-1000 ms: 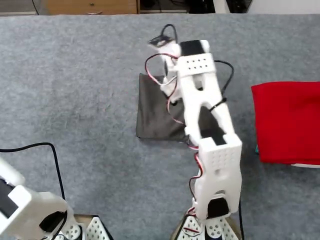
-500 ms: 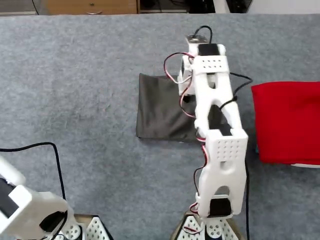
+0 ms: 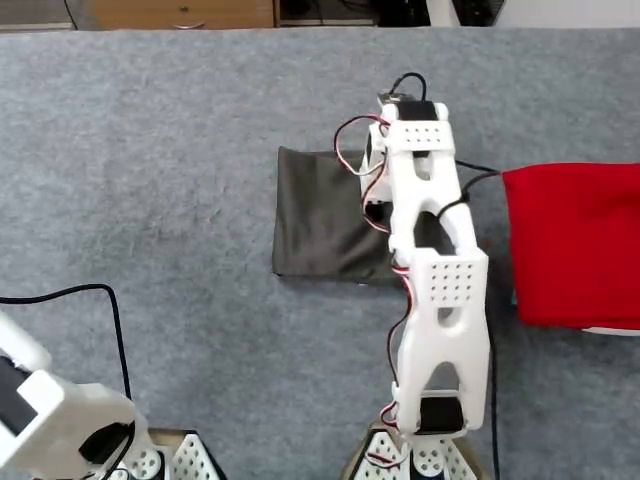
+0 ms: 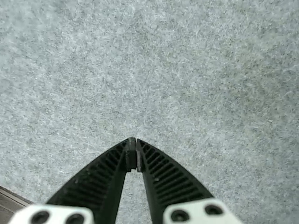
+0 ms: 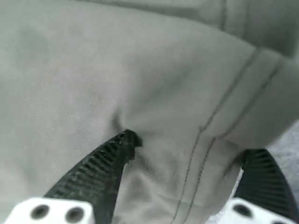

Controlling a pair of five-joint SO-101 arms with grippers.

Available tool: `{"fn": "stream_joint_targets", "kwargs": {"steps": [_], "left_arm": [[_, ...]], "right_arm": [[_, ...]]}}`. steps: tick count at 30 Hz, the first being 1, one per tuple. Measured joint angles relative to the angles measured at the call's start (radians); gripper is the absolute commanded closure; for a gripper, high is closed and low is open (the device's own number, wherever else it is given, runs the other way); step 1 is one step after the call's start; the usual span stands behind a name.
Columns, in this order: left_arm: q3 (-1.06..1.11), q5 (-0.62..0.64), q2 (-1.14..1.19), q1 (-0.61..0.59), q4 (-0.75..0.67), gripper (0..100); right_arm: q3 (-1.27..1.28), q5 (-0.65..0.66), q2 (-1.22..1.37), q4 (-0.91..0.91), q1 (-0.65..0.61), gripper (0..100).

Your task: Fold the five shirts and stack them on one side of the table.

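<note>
Judged as partway through. Stacked at the right edge of the surface (image 3: 150,150): a folded red shirt (image 3: 575,245) on top, with slivers of teal cloth (image 3: 514,297) and white cloth (image 3: 610,331) peeping out under its near side, so probably several garments there, exact count impossible to tell. Near the middle of the surface, well apart from that stack, lying flat as a neat rectangle: the dark grey shirt (image 3: 315,215), seemingly folded or close to it but not yet carried over. Left to do, on this reckoning: finishing or checking that fold, moving the dark grey shirt to the right edge, and dealing with any shirts beyond the ones accounted for here. Directly under the right tool (image 5: 192,147), toward the rectangle's right-hand side: that same shirt, with a stitched hem and a raised fold of cloth running between the jaws. Jaws spread apart, one toothed tip pressed into the fabric, the other down near the cloth's border, clamped on nothing as yet. Held over bare surface, out by the left arm (image 3: 60,425) at the near left corner and well away from both shirts: the left tool (image 4: 132,142), tips closed together on nothing.
</note>
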Motion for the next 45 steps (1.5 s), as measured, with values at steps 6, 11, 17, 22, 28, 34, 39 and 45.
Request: {"fn": "stream_joint_targets", "kwargs": {"steps": [6, 11, 17, 22, 28, 34, 39, 45], "left_arm": [[0.000, 0.000, 0.000, 0.000, 0.000, 98], [0.000, 0.000, 0.000, 0.000, 0.000, 98], [0.000, 0.000, 0.000, 0.000, 0.000, 98], [0.000, 0.000, 0.000, 0.000, 0.000, 98], [0.000, 0.000, 0.000, 0.000, 0.000, 98], [0.000, 0.000, 0.000, 0.000, 0.000, 98], [0.000, 0.000, 0.000, 0.000, 0.000, 98], [0.000, 0.000, 0.000, 0.000, 0.000, 98]], "right_arm": [[-0.138, 0.000, 0.081, 0.069, -0.003, 98.6], [-0.222, 0.114, 0.121, 0.104, -0.002, 99.6], [-0.230, 0.218, 0.124, 0.109, -0.002, 99.7], [-0.227, 0.396, 0.066, 0.109, 0.005, 99.7], [-0.227, 0.755, 0.014, 0.091, 0.029, 99.7], [-0.229, 1.083, 0.014, -0.041, 0.041, 99.7], [-0.264, 1.244, 0.014, -0.252, 0.041, 99.7], [-0.281, 1.343, 0.044, -0.480, 0.041, 99.2]]}}
